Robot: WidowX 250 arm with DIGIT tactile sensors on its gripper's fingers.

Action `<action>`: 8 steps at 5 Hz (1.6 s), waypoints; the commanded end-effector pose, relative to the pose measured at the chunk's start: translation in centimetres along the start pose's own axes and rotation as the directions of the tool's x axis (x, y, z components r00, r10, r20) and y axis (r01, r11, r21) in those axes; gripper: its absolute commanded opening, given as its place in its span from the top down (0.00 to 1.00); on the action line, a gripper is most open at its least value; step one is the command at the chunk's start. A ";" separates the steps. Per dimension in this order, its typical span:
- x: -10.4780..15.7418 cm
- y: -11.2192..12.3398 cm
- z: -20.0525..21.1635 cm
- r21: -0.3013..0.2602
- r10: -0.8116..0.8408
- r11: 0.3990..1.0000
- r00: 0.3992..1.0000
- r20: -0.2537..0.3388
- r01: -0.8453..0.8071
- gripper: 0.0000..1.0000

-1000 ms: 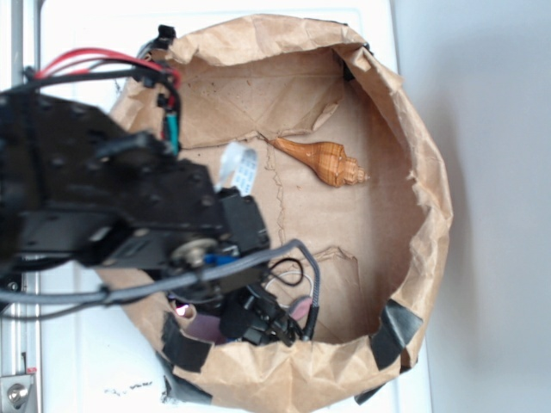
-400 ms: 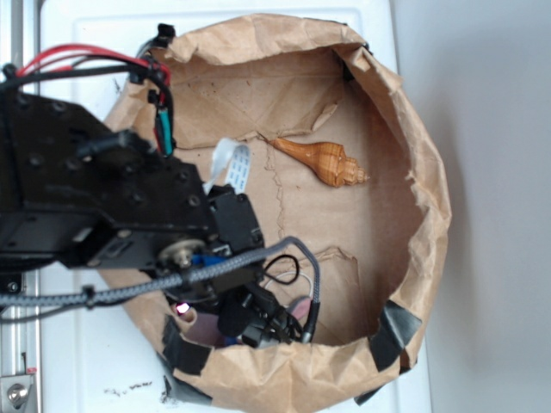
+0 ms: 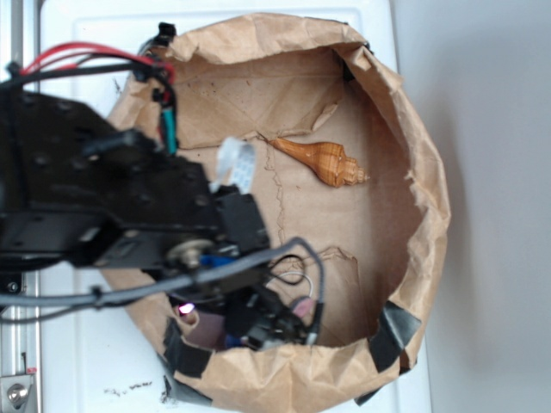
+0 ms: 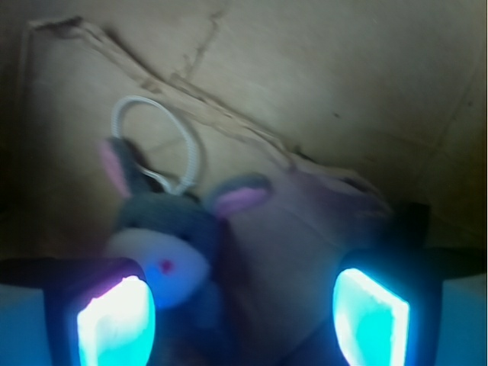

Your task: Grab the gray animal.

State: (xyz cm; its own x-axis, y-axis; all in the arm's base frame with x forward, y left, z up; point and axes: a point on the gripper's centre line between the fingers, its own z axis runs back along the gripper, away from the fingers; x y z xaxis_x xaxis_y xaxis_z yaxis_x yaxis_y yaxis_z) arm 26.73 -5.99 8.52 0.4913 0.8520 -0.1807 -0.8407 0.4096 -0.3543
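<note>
Gray and pink-eared, the gray animal [image 4: 164, 229] lies on the brown paper floor of the paper basket [image 3: 422, 155], near its lower wall and well apart from the seashell [image 3: 323, 162]. Over the last second the gripper [image 4: 242, 309] has dropped closer, so the grab looks near. Its jaws stand apart; the toy sits off-centre, against the left finger [image 4: 114, 320].

overhead exterior; close, blurry wrist, perhaps downward.
</note>
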 end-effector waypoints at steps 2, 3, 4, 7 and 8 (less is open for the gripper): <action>1.0 -2.8 -2.2 -0.006 -0.004 1.000 1.000 0.018 0.004 0.00; -0.3 -1.9 -4.5 0.062 -0.050 0.997 0.999 -0.004 0.050 0.00; -2.1 -0.8 -5.1 0.095 -0.100 0.990 0.994 -0.047 0.104 0.00; -0.6 -1.3 -3.8 0.073 -0.073 0.995 0.997 0.012 0.072 1.00; 0.7 -1.2 0.9 0.005 -0.032 0.999 0.999 0.036 0.032 1.00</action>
State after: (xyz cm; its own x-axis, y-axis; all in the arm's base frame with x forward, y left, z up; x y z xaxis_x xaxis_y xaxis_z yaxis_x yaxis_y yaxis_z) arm 27.73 -6.25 8.78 0.5120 0.8434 -0.1631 -0.8390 0.4502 -0.3056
